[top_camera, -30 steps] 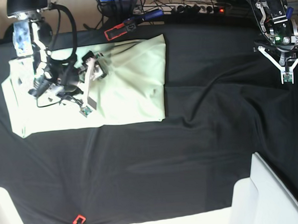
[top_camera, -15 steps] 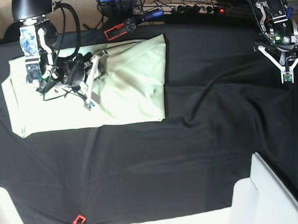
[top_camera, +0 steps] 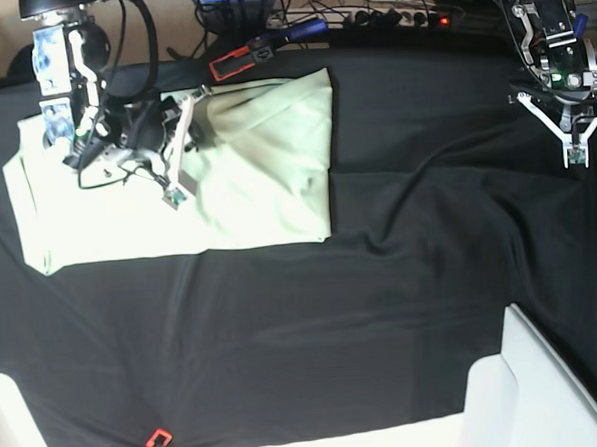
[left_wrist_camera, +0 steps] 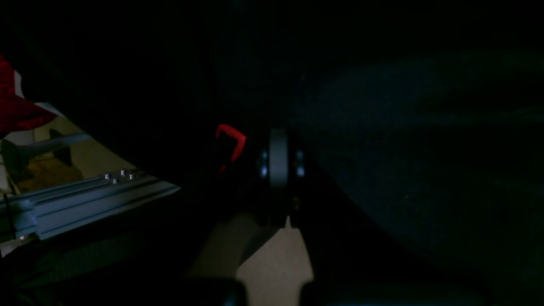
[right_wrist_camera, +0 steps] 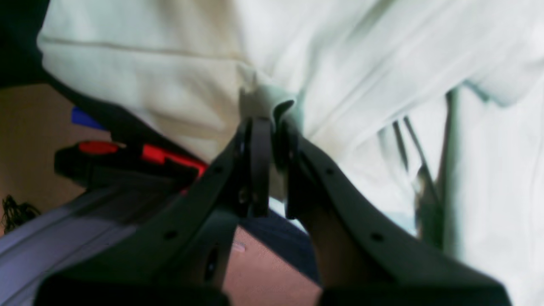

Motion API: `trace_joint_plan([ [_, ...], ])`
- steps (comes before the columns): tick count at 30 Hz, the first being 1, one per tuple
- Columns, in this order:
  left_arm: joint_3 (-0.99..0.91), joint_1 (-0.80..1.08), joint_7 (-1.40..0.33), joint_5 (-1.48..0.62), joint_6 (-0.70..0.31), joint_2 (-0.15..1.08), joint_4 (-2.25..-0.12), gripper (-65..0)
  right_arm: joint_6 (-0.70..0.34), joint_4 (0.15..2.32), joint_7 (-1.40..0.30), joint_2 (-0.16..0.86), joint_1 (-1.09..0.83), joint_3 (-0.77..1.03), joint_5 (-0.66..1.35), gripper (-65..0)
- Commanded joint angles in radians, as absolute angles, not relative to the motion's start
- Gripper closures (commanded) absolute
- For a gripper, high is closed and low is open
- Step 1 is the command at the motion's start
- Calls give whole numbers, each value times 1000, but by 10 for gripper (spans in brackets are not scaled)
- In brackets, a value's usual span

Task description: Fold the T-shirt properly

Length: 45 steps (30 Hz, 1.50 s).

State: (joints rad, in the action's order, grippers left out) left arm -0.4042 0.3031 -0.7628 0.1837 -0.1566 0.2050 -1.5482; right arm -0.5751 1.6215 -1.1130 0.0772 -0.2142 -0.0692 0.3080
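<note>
T-shirt lay spread on the black cloth at the bench's far left in the base view. Right gripper pinched a fold of its fabric, jaws clenched. Left gripper hovered well apart, fingers together, grasping nothing.

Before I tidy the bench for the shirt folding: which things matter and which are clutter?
Needed:
pale mint-green cotton T-shirt
right gripper, pinching a fold of it
left gripper, idle over the black cloth

Just lying about:
red-and-black clamp
white box
</note>
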Motion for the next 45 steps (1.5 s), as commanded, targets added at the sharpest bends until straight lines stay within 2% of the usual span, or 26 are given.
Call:
trace_joint_plan([
  [1, -410, 300, -750, 196, -145, 220, -1561, 0, -576, 1641, -1121, 79, -211, -65, 317, -42],
  [15, -410, 300, -750, 196, -145, 220, -1561, 0, -576, 1774, -1173, 79, -325, -64, 314, -42],
  [26, -410, 298, -750, 196, -145, 222, -1561, 0, -576, 1788, -1207, 102, -331, 7, 314, -46],
  [32, -409, 298, -750, 196, -145, 222, -1561, 0, -576, 1828, -1210, 81, -321, -1, 318, -58],
  [34, -407, 298, -750, 196, -145, 222, -1561, 0, -576, 1827, -1207, 67, -308, -1, 318, -136],
  [37, -410, 298, -750, 196, -145, 222, -1561, 0, -576, 1828, -1201, 56, -300, -1, 318, -313],
  [39, -410, 298, -750, 196, -145, 222, -1561, 0, -576, 1824, -1201, 50, -282, -2, 318, -379],
  [45, -410, 300, -750, 196, -145, 222, -1561, 0, -576, 1770, -1199, 48, -226, -2, 318, -386],
])
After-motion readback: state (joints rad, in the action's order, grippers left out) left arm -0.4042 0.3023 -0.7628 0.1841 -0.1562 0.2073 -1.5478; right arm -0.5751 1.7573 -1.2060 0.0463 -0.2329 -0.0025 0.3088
